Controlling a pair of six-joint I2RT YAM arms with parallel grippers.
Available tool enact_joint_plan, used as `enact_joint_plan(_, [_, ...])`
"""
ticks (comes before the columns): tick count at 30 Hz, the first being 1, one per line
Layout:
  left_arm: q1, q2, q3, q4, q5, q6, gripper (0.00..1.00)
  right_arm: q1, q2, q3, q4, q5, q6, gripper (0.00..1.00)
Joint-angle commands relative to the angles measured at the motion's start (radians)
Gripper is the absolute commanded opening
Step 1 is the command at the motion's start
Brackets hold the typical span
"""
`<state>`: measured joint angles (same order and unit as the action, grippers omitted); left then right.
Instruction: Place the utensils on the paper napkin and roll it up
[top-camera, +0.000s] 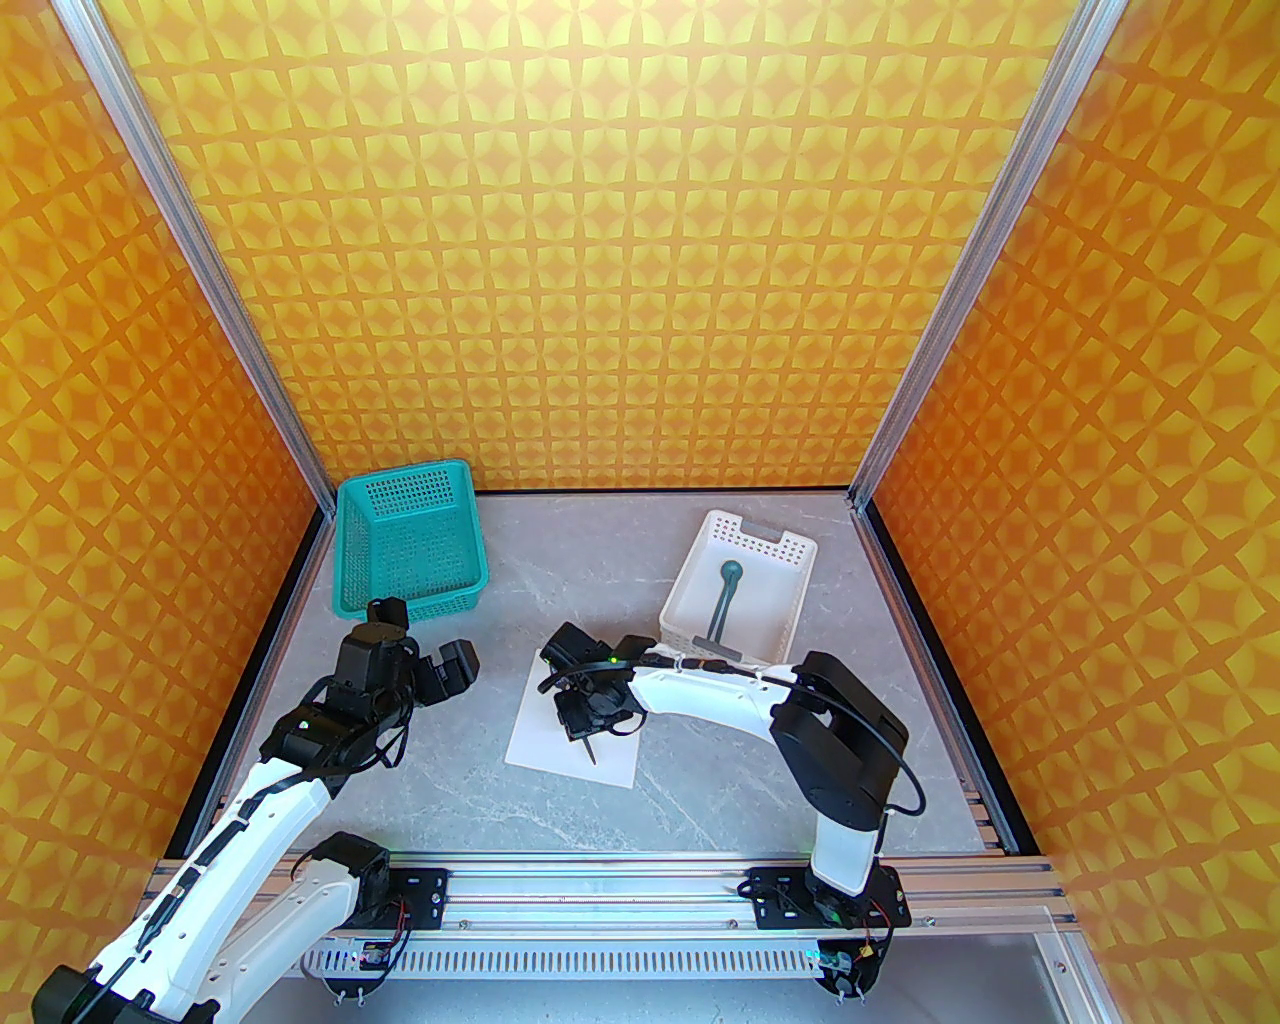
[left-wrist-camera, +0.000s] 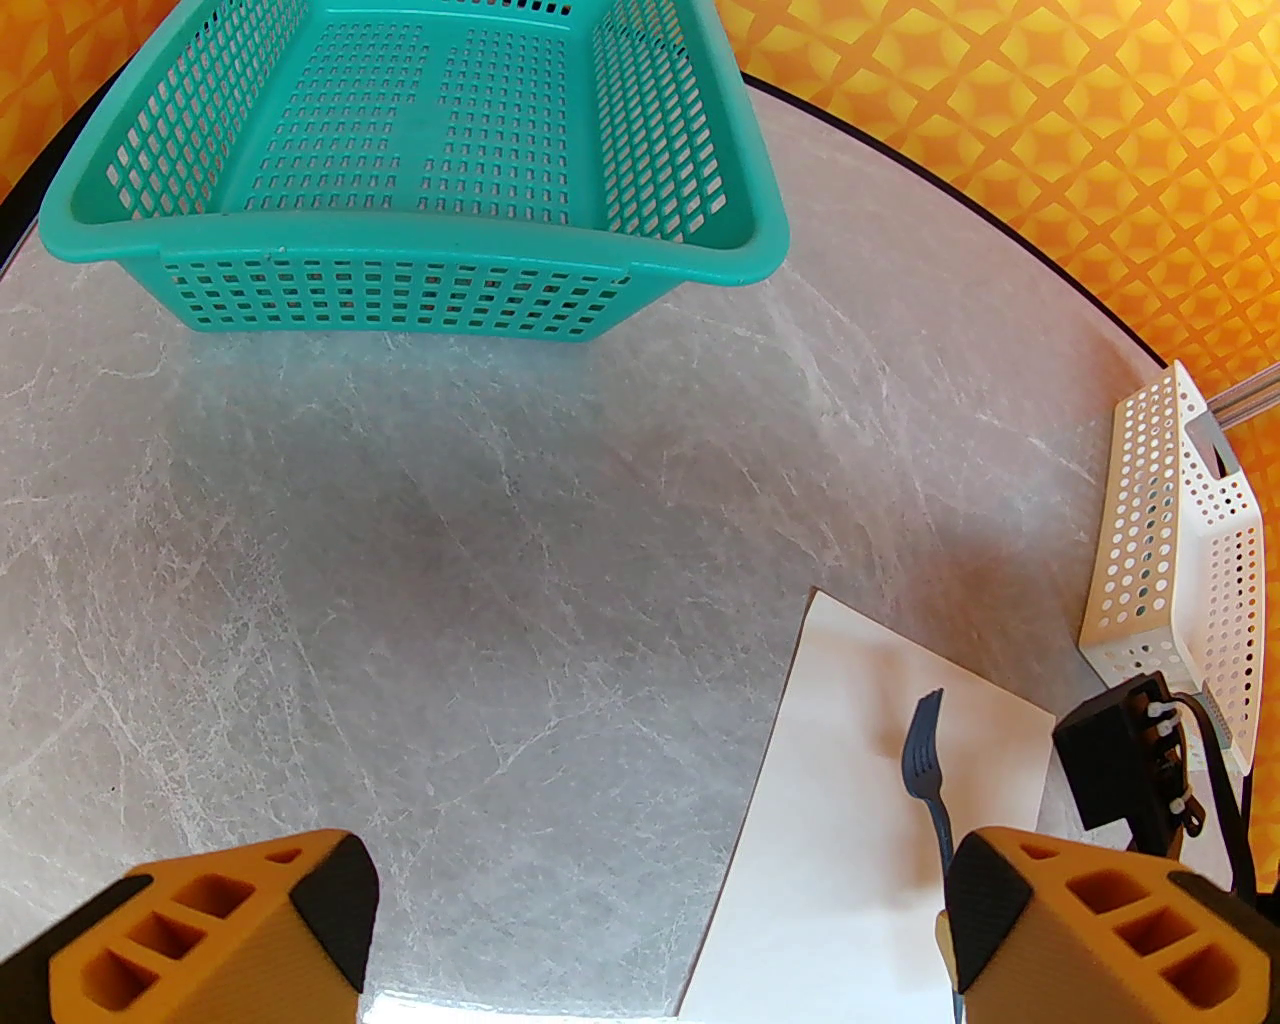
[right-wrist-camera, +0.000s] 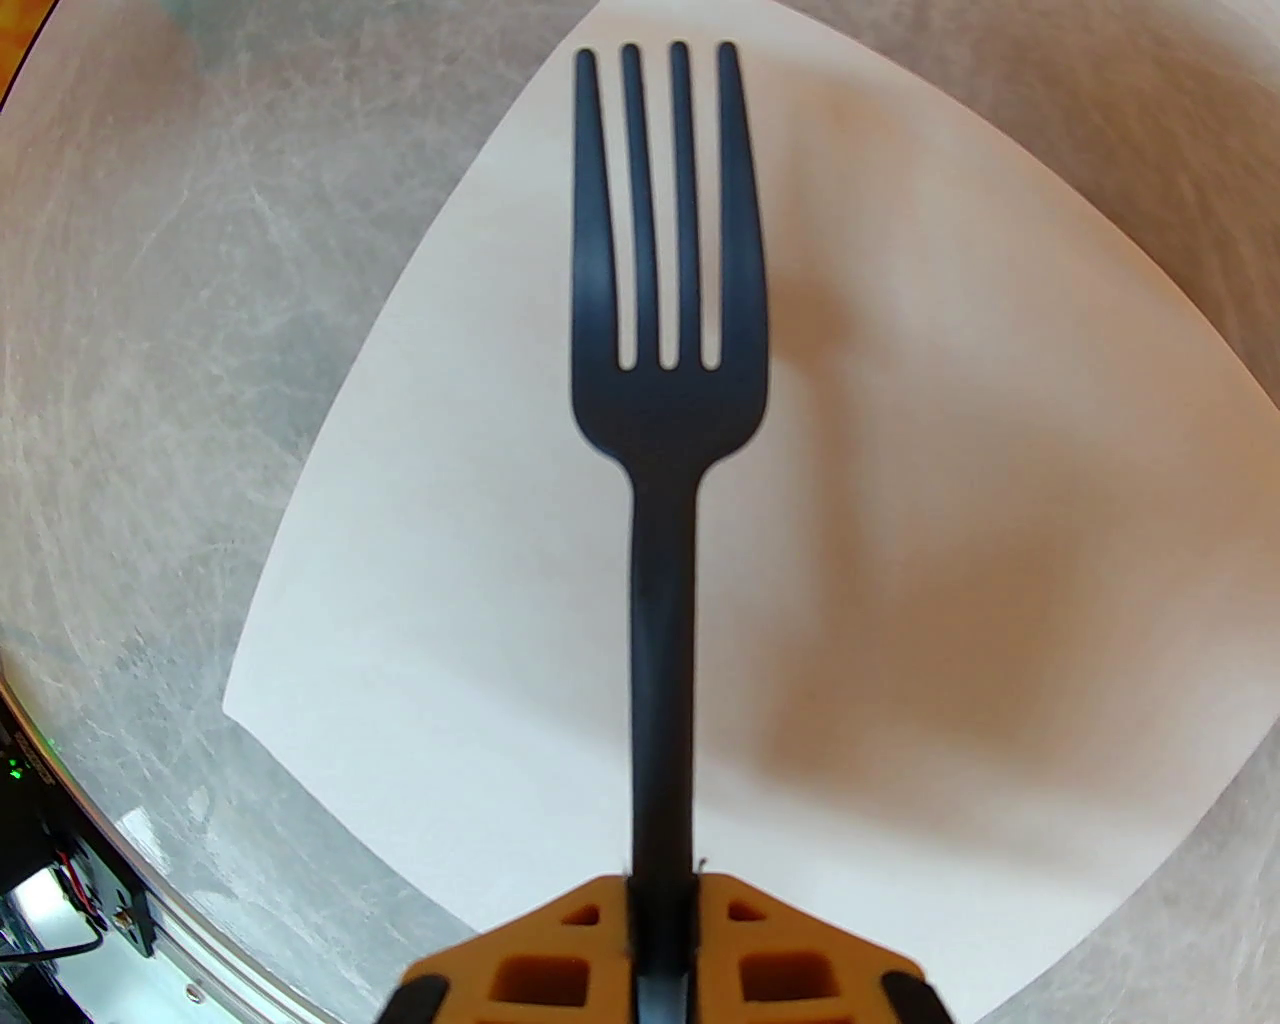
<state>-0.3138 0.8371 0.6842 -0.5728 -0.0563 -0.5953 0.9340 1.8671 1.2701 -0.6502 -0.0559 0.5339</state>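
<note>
**Dark blue fork clamped over the white napkin**

Top view: the right gripper (top-camera: 583, 728) hangs over the paper napkin (top-camera: 545, 738), which lies flat on the grey marble-look table (top-camera: 700, 800) between the two arms. Its fingers are pressed together on the handle of the fork (top-camera: 593, 750), whose tines point toward the napkin's far edge. The left gripper (top-camera: 425, 640) sits just in front of the teal basket (top-camera: 405, 480), fingers spread wide and holding nothing. A spoon (top-camera: 727, 588) lies in the white perforated tray (top-camera: 762, 537) behind the right arm.

Left wrist view: the left gripper (left-wrist-camera: 660, 930) shows its orange fingers (left-wrist-camera: 250, 920) far apart above bare table (left-wrist-camera: 450, 550). Ahead stands the teal basket (left-wrist-camera: 420, 250). To the right are the napkin (left-wrist-camera: 850, 820), the fork (left-wrist-camera: 922, 760) over it, and the white tray (left-wrist-camera: 1170, 560).

Right wrist view: the right gripper (right-wrist-camera: 660, 960) is clamped on the fork (right-wrist-camera: 665, 400), gripping it low on the handle. The tines point away from the camera above the napkin (right-wrist-camera: 450, 600), and a soft shadow falls to the fork's right. Whether the fork touches the paper cannot be told.
</note>
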Motion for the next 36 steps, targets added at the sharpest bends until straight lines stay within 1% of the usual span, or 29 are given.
enact_joint_plan(1, [0.005, -0.002, 0.007, -0.018, 0.013, -0.008, 0.99, 0.001, 0.039, 0.046, -0.017, 0.023, -0.045, 0.13])
enact_joint_plan(6, [0.004, 0.006, 0.015, -0.022, 0.009, -0.004, 0.99, 0.001, 0.081, 0.086, -0.039, 0.047, -0.074, 0.13])
enact_joint_plan(15, [0.005, 0.024, 0.024, -0.022, 0.009, -0.001, 0.99, 0.002, 0.124, 0.112, -0.035, 0.047, -0.078, 0.13])
enact_joint_plan(36, [0.004, 0.039, 0.036, -0.02, 0.009, 0.002, 0.99, 0.001, 0.158, 0.118, -0.049, 0.048, -0.076, 0.13])
